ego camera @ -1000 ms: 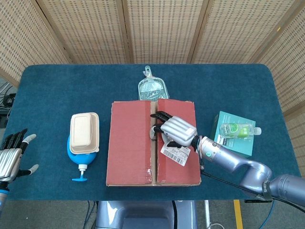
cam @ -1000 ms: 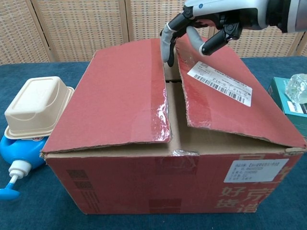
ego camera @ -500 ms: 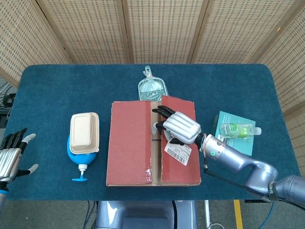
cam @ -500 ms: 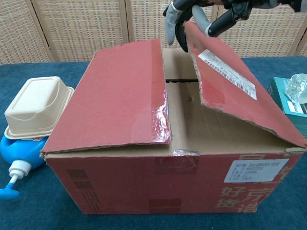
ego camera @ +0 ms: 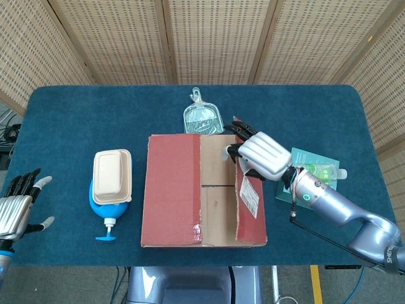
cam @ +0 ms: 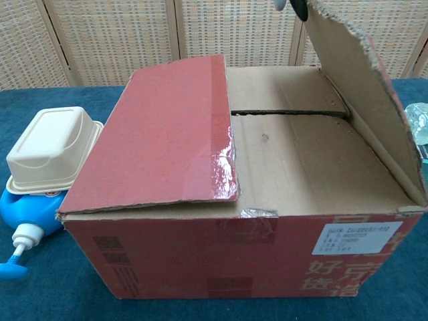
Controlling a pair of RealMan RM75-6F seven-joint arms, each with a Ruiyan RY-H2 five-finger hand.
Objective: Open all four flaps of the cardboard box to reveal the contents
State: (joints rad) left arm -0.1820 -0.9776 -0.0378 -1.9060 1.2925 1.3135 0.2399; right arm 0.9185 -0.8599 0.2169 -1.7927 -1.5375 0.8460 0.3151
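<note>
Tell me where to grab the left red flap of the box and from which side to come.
Grip the left red flap along its free inner edge, reaching from the middle gap. That edge sits raised above the inner flaps, leaving room for fingertips under it; its outer edge is hinged to the box wall.

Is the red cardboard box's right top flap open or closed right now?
Open: the right red flap stands raised, baring the plain inner flaps still shut underneath.

Right hand (ego camera: 262,155) showing ribbed silver back, black fingers, grey tips; silver-blue forearm trailing thin black cable. Left hand (ego camera: 16,209) looking the same.
</note>
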